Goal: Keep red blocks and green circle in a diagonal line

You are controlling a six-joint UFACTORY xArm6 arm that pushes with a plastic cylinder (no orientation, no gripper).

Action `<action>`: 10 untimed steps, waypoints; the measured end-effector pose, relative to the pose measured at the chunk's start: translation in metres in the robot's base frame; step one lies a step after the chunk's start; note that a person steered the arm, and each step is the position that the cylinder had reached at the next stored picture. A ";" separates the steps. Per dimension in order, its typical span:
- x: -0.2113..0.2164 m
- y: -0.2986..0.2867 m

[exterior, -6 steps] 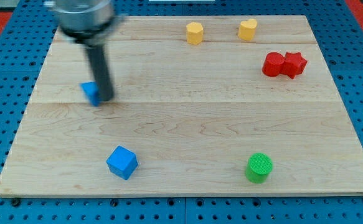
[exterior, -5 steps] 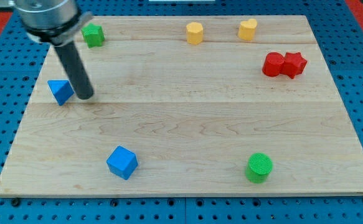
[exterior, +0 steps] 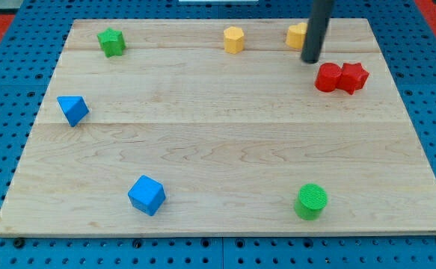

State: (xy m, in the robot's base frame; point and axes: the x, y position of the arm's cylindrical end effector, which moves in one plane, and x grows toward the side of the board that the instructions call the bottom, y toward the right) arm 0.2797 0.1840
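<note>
Two red blocks touch each other at the view's right: a rounded one and a star. The green circle stands near the view's bottom right, far below them. My tip rests on the board just up and left of the rounded red block, a small gap apart, and right beside a yellow block, part of which the rod hides.
A second yellow block sits at top centre. A green star is at top left. A blue triangle is at the left edge and a blue cube at bottom left. The wooden board ends close to the red star.
My tip pushed the blue triangle left, then crossed from the view's left to the top right, beside the red blocks. The green star is now uncovered. The other blocks have not moved.
</note>
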 end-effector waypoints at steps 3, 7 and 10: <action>0.127 0.127; 0.335 -0.077; 0.217 -0.089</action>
State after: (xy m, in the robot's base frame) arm 0.4963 0.0950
